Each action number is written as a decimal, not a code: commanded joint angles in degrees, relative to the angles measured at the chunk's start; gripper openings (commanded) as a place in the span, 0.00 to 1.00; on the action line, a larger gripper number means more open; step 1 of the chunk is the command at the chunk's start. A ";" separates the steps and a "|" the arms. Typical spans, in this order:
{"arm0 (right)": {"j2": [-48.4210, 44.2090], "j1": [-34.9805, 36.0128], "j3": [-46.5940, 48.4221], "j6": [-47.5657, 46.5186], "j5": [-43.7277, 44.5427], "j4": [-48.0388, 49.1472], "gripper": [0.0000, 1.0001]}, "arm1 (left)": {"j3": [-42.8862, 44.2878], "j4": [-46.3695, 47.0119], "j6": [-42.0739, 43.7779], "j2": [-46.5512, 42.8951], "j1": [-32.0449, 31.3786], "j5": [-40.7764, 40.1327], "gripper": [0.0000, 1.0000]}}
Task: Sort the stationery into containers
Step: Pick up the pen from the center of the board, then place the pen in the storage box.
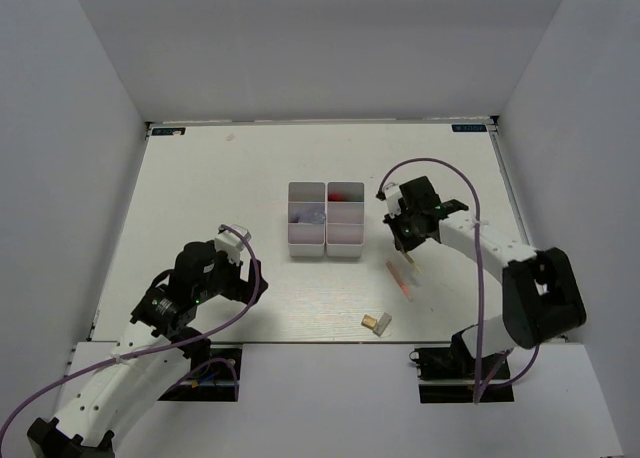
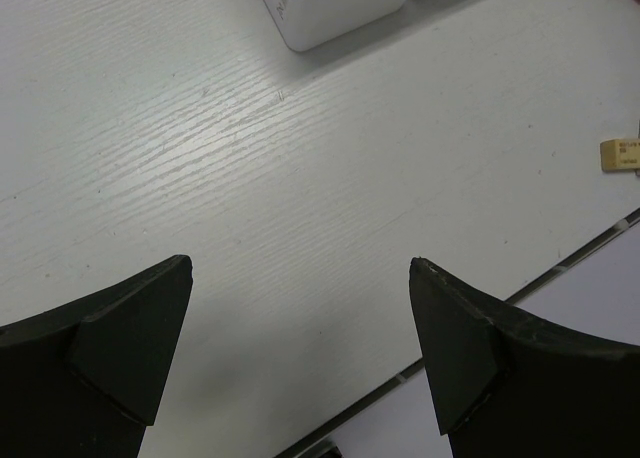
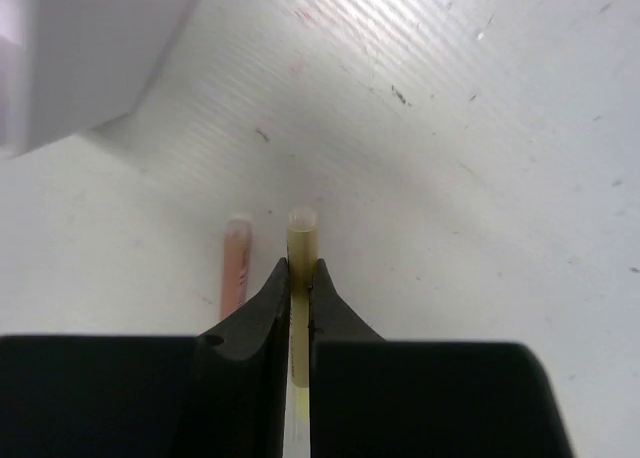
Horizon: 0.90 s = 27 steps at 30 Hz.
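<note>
Two white three-compartment trays [image 1: 307,240] [image 1: 345,246] stand side by side mid-table. A red item [image 1: 346,191] lies in the right tray's far compartment and a bluish item [image 1: 308,216] in the left tray's middle one. My right gripper [image 1: 408,248] [image 3: 301,263] is shut on a thin pale-yellow pen [image 3: 302,236], just above the table to the right of the trays. An orange pen [image 3: 236,268] [image 1: 400,279] lies on the table beside it. A tan eraser block [image 1: 377,323] [image 2: 620,155] lies near the front edge. My left gripper [image 1: 228,258] [image 2: 300,268] is open and empty over bare table.
The corner of the right tray [image 3: 80,58] is close on the left in the right wrist view. The table's front edge [image 2: 560,268] runs beside my left fingers. White walls enclose the table on three sides.
</note>
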 commanded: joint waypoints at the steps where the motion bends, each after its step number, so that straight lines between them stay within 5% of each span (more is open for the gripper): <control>1: -7.88 0.01 3.18 -1.95 -3.84 -3.42 0.00 | -0.32 0.82 0.30 -0.40 0.35 0.71 1.00; 11: -10.72 0.45 17.93 -6.09 -25.44 -3.43 0.00 | -0.76 1.35 0.39 0.03 0.43 0.71 1.00; 19: 4.28 1.15 30.06 -7.32 -46.35 1.85 0.00 | -1.02 1.52 0.13 0.21 0.35 0.01 1.00; 27: 11.95 2.56 37.55 -15.30 -58.30 3.34 0.00 | -0.85 1.17 0.48 1.18 0.43 -0.34 1.00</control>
